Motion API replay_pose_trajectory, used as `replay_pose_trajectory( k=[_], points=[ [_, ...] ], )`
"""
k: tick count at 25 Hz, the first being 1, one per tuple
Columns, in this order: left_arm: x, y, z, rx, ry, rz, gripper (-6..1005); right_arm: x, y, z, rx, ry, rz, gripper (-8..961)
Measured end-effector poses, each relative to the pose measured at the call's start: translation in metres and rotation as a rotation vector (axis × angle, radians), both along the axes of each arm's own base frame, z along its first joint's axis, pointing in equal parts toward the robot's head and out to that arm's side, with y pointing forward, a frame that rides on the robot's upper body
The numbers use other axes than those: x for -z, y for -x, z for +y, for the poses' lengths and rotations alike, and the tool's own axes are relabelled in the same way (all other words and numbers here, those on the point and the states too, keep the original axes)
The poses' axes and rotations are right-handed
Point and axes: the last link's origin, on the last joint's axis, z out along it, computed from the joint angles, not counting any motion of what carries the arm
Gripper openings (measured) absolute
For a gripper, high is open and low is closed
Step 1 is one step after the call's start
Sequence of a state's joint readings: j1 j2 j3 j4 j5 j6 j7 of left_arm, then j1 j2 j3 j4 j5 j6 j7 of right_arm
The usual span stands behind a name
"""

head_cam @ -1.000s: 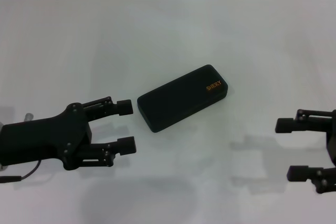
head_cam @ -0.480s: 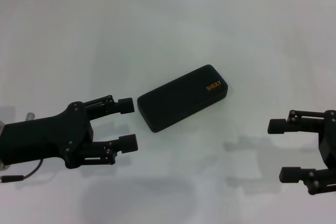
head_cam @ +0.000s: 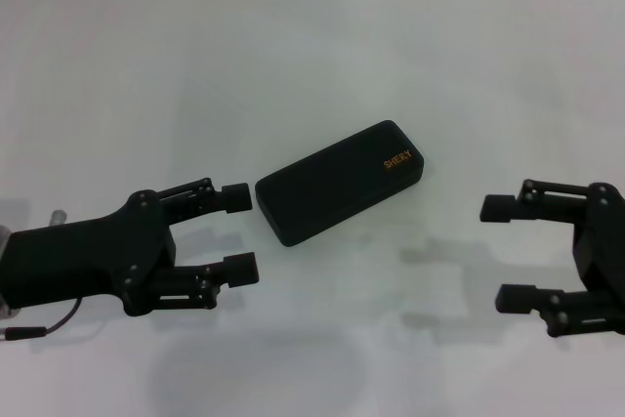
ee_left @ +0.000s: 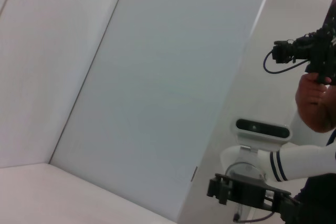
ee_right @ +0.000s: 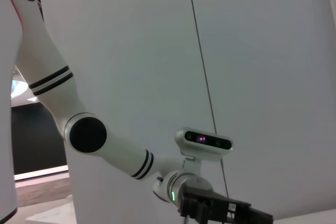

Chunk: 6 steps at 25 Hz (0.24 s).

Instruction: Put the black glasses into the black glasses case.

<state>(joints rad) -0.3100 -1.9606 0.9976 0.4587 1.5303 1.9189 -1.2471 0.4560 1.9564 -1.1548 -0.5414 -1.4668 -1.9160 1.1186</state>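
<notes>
The black glasses case (head_cam: 340, 181) lies closed and slanted in the middle of the white table, its orange lettering toward the far right end. The black glasses are out of view. My left gripper (head_cam: 237, 233) is open just left of the case's near end, the upper fingertip a short gap from its corner. My right gripper (head_cam: 502, 253) is open at the right, well apart from the case, with nothing between its fingers. The left wrist view shows the right arm's gripper (ee_left: 224, 191) far off; the right wrist view shows the left arm's gripper (ee_right: 220, 211).
The white table (head_cam: 312, 56) stretches back to a tiled wall. A thin cable (head_cam: 44, 324) trails from the left arm near the front left edge. In the left wrist view a person's hand holds a camera (ee_left: 307, 56) at the upper right.
My right gripper has moved left, toward the case. My left gripper has edged slightly right, nearer the case's end. The case has not moved.
</notes>
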Motion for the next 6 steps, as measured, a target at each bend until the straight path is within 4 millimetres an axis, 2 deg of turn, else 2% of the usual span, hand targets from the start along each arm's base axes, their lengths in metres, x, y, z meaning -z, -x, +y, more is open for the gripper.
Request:
replay_pose_trajectory(
  k=[6],
  points=[
    [0.0029,-0.0011,-0.0014,0.024,-0.012,0.004,892,0.0079,0.0057,0.0053,0.003,-0.023,0.003,763]
  ],
)
